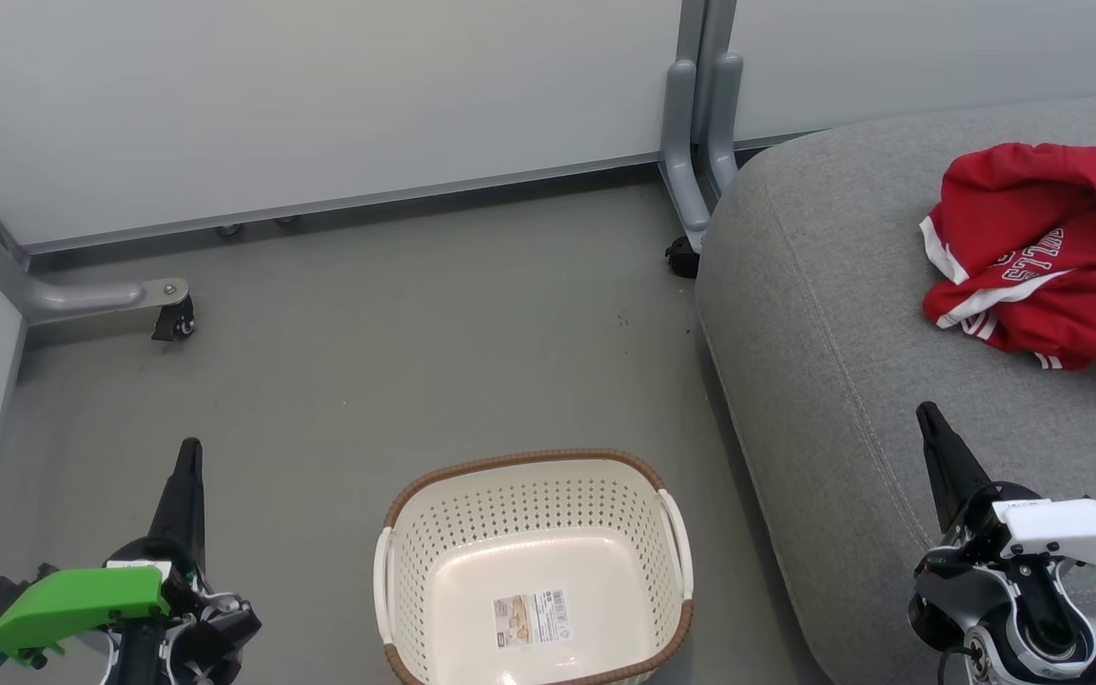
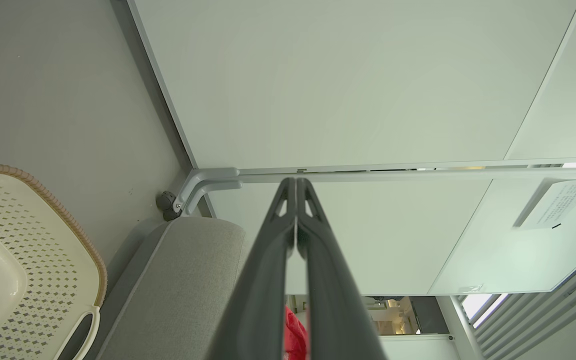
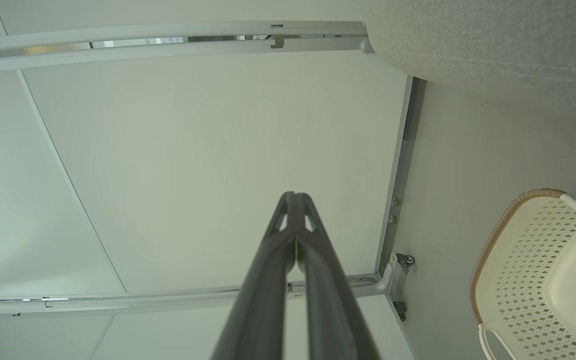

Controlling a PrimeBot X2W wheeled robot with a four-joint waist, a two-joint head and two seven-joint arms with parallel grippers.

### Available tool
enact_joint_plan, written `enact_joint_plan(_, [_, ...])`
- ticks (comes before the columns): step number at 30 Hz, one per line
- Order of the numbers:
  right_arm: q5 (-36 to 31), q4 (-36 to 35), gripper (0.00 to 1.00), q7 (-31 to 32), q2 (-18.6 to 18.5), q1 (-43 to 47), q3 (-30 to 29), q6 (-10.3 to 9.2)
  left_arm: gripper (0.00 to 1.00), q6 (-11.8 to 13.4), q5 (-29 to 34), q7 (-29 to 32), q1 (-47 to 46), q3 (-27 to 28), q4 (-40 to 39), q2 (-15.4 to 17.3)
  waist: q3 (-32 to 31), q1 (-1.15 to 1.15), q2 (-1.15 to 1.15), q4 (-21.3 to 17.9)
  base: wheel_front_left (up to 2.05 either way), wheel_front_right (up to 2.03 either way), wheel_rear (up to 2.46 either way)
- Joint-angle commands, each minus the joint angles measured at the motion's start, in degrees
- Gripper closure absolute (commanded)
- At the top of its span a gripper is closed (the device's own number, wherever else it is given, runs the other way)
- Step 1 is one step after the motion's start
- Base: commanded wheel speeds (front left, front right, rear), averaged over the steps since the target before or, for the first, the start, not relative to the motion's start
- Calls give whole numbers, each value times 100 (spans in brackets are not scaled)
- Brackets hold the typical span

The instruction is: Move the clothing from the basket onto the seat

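Observation:
The red clothing (image 1: pixel 1043 252), with white stripes and lettering, lies crumpled on the grey seat (image 1: pixel 843 323) at the right. A sliver of the clothing (image 2: pixel 295 337) also shows behind the fingers in the left wrist view. The cream basket (image 1: pixel 534 495) stands on the floor at bottom centre, holding nothing but its paper label (image 1: pixel 531 618). My left gripper (image 1: pixel 189 455) is shut and empty, left of the basket. Over the seat's front part, my right gripper (image 1: pixel 927 414) is shut and empty, well below the clothing in the head view. Both pairs of fingers meet at their tips in the wrist views.
Pale partition panels (image 1: pixel 320 105) stand behind, on grey feet with castors (image 1: pixel 172 323). A grey post (image 1: pixel 695 143) rises by the seat's far left corner. Grey floor (image 1: pixel 415 362) stretches between the basket and the panels.

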Motion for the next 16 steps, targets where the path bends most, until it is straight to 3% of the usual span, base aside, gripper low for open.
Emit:
enact_joint_plan(1, [-39,14,100,41,7,-36,-22,2,100,-26,37,30,-100,18,10,-13,0,0,0,0,0,0,0])
enact_joint_plan(16, [-47,14,100,41,16,-38,-39,2,100,-25,51,36,-103,42,10,-21,0,0,0,0,0,0,0])
